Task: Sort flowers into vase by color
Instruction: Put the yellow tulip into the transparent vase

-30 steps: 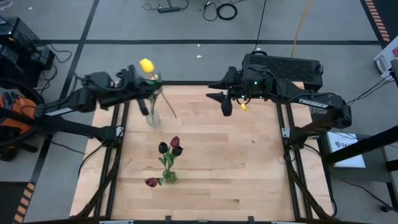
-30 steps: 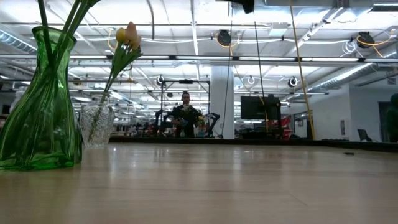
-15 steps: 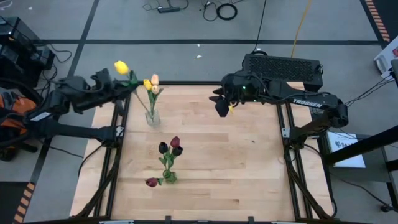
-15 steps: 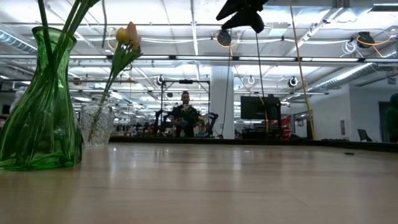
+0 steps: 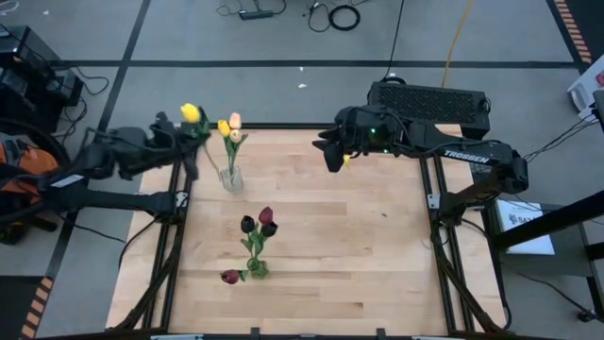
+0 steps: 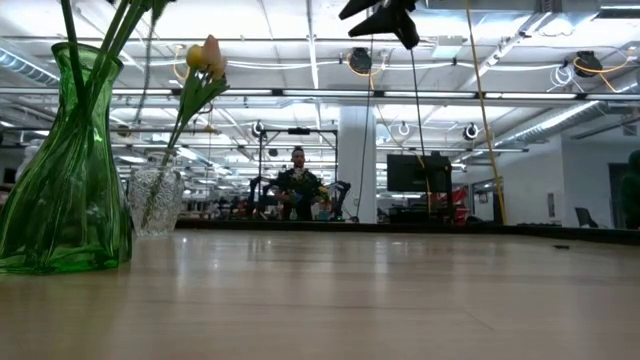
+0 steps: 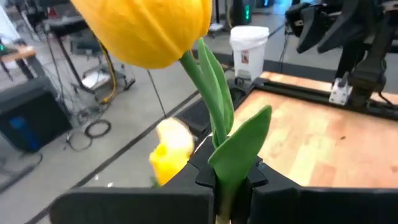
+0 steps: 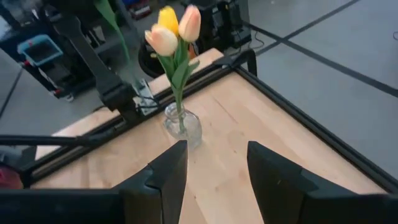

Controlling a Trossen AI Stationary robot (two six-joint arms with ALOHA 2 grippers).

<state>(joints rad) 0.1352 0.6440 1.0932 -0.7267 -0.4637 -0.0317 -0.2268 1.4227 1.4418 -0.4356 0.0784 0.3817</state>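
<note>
The left gripper (image 5: 185, 135) is hanging over the table's (image 5: 377, 246) far-left corner, its fingers clamped on the stem of a yellow tulip (image 7: 149, 28) whose head is pointing away from the table's middle. Just beside it, a clear vase (image 5: 231, 178) is standing on the wood, holding three tulips (image 8: 174, 28): one yellow, two cream-peach. Nearer the front edge, a green vase (image 6: 62, 170) is holding dark red tulips (image 5: 259, 223), and one more red tulip (image 5: 229, 277) is lying or leaning low by its base. The right gripper (image 5: 329, 156) is hovering above the far side of the table, well apart from both vases, its fingers (image 8: 165, 171) standing apart and holding nothing, facing the clear vase.
</note>
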